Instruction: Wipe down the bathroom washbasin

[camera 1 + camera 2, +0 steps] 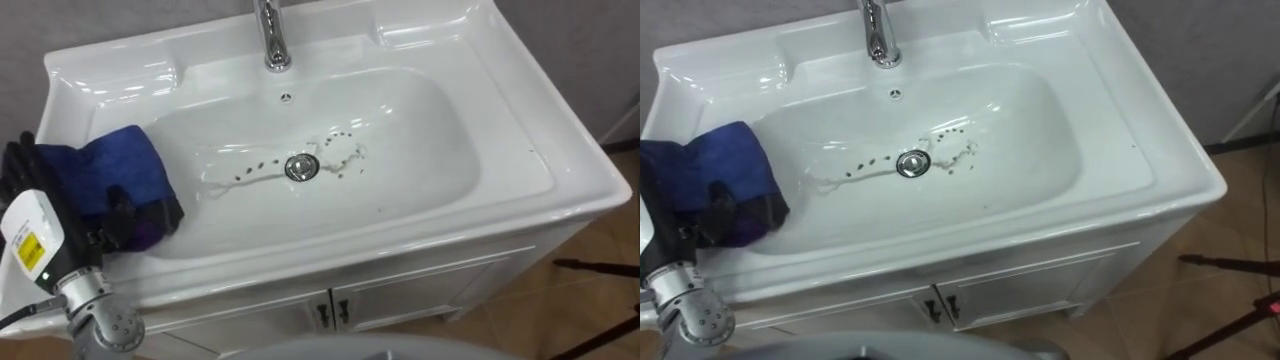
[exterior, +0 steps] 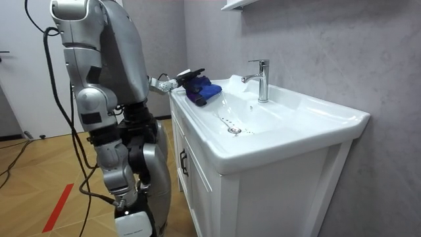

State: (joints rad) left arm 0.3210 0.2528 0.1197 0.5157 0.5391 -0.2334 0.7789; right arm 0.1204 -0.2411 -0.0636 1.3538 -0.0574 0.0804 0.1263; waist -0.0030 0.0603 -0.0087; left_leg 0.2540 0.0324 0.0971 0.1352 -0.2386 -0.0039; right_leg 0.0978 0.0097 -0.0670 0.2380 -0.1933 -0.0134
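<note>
Your left hand (image 1: 115,215) is open against the blue cloth (image 1: 115,165) at the basin's (image 1: 420,140) left edge; soft, light and limp, it will bunch, so pinch its folded middle on the slippery porcelain

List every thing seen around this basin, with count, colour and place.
basin: one, white, on the cabinet
tap: one, silver, middle of the back rim
drain: one, silver, basin bottom
dirt specks: several, dark, around the drain
cloth: one, blue, on the basin's left slope
cabinet: one, white, under the basin
door handles: two, dark, where the cabinet doors meet
shelf: one, white, high on the wall above the basin
floor: one, brown wood, around the cabinet
left hand: one, black, open against the cloth
</note>
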